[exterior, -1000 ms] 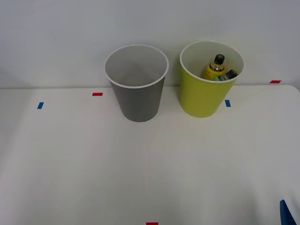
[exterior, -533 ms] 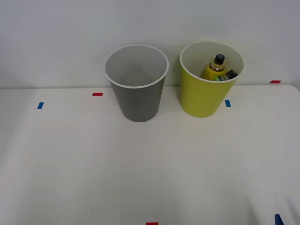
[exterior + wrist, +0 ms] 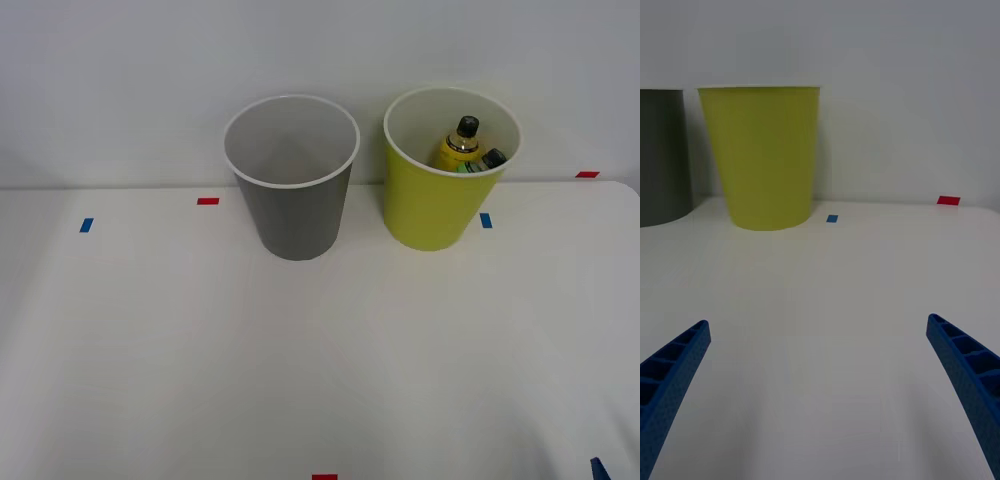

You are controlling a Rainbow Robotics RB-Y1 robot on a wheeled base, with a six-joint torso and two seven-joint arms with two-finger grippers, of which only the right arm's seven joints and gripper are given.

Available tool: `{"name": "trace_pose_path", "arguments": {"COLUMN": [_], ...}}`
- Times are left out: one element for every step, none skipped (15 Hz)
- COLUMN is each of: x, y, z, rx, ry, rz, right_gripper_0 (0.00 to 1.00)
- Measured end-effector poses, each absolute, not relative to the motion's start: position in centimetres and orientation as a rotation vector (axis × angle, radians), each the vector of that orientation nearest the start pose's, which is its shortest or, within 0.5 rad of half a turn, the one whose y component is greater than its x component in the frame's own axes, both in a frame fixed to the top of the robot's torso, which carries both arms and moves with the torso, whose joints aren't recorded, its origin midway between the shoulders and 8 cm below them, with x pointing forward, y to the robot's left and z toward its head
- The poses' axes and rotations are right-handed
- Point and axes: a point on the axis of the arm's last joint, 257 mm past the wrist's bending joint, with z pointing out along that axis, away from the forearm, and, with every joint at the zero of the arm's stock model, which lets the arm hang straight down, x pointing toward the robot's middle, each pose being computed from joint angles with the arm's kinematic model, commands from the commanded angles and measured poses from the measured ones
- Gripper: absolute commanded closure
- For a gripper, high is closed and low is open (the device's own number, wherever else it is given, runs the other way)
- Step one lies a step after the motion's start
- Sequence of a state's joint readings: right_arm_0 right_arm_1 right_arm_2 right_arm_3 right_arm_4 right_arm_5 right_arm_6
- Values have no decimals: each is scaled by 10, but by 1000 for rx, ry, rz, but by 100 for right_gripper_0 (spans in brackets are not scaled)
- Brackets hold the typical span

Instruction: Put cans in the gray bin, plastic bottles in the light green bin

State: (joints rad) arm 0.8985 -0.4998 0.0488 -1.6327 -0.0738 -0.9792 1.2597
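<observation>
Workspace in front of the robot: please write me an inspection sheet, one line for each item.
Surface: white table, with small red and blue tape marks.
Job's things: gray bin upright, nothing seen inside; light green bin upright beside it, apart; plastic bottles, one yellow and one green, inside the light green bin.
Clutter: nothing seen.
Grippers: right gripper open, holding nothing, low over bare table, facing the light green bin.
Cables: nothing seen.
Surroundings: plain pale wall behind the table.
</observation>
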Motion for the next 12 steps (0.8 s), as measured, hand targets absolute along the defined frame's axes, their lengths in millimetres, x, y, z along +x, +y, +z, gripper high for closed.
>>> {"name": "trace_pose_path", "arguments": {"x": [208, 210, 211, 212, 213, 213, 212, 212, 211, 210, 207, 205], "y": [-353, -353, -356, -359, -362, -364, -366, -368, -370, -371, -371, -371], "z": [-266, -266, -264, -262, -262, -261, -261, -261, -260, -260, -261, -262], "rx": [-121, -124, -133, -140, -143, -142, -139, -136, -133, -127, -120, -119], "ry": [1458, 1452, 1447, 1444, 1445, 1447, 1449, 1451, 1454, 1459, 1468, 1476], "rz": [48, 22, 7, -2, -6, -7, -6, -5, -2, 12, 36, 55], "right_gripper_0": [0, 0, 0, 0, 0, 0, 0, 0, 0, 0, 0, 0]}}
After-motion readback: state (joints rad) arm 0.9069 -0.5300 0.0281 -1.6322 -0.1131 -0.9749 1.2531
